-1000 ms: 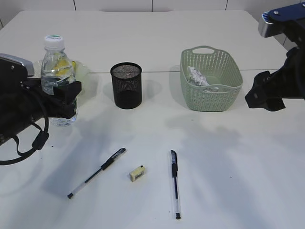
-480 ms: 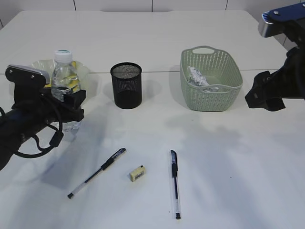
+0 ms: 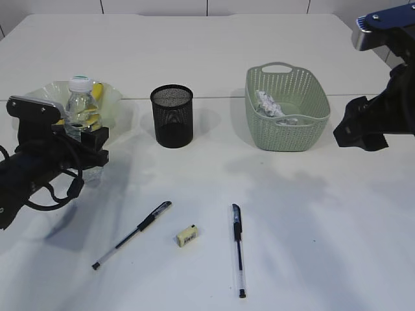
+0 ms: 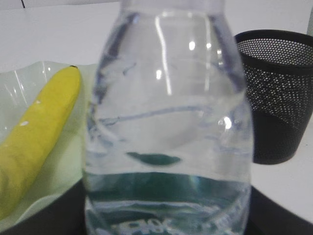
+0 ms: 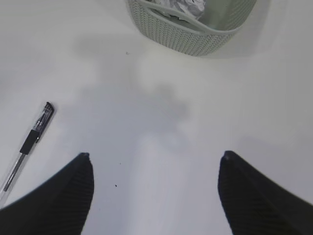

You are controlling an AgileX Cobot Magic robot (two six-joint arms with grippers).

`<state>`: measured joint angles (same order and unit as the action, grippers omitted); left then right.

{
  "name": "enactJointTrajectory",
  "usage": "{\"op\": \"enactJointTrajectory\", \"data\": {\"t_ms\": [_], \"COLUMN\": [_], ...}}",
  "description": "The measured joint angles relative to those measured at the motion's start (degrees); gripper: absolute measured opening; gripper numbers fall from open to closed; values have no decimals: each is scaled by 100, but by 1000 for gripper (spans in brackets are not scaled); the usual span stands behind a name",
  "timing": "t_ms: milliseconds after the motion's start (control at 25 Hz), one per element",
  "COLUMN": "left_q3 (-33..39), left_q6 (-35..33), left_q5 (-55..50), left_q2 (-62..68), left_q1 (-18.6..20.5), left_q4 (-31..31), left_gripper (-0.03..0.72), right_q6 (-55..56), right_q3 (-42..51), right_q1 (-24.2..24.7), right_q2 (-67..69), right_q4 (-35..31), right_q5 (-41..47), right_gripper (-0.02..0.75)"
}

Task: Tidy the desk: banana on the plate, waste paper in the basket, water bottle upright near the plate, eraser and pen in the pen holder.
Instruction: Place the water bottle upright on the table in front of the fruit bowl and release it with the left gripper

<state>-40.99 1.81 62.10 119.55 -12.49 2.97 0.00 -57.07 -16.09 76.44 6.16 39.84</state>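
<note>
**Operator:** Two pens lie loose on my table: the left pen slanted, the right pen nearly straight toward me, with the eraser between them, touching neither.

**Observer:** What is your left side doing?

**Operator:** My left gripper is clamped around the water bottle, which stands upright with its white cap on top. In my left wrist view the clear bottle fills the picture, with the banana on the pale green plate behind it and the black mesh pen holder off to the right. I cannot tell whether the bottle's base touches the table.

**Observer:** And the right?

**Operator:** My right gripper hangs with its jaws spread wide over bare table, holding nothing. It sits well apart from everything, with the green basket ahead of it.

**Observer:** Waste paper?

**Operator:** Crumpled paper lies inside the basket, which stands to the right of the pen holder.
</note>
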Motion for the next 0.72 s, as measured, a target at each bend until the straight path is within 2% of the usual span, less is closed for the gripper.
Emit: {"op": "enactJointTrajectory", "data": {"t_ms": [720], "left_q3": [-49], "left_q6": [-14], "left_q5": [175], "left_q2": [207], "left_q1": [0], "left_q4": [-13], "left_gripper": [407], "right_q6": [0], "right_q3": [0], "right_q1": [0], "right_q2": [0], "right_q4": [14], "right_q5": [0], "right_gripper": [588]}}
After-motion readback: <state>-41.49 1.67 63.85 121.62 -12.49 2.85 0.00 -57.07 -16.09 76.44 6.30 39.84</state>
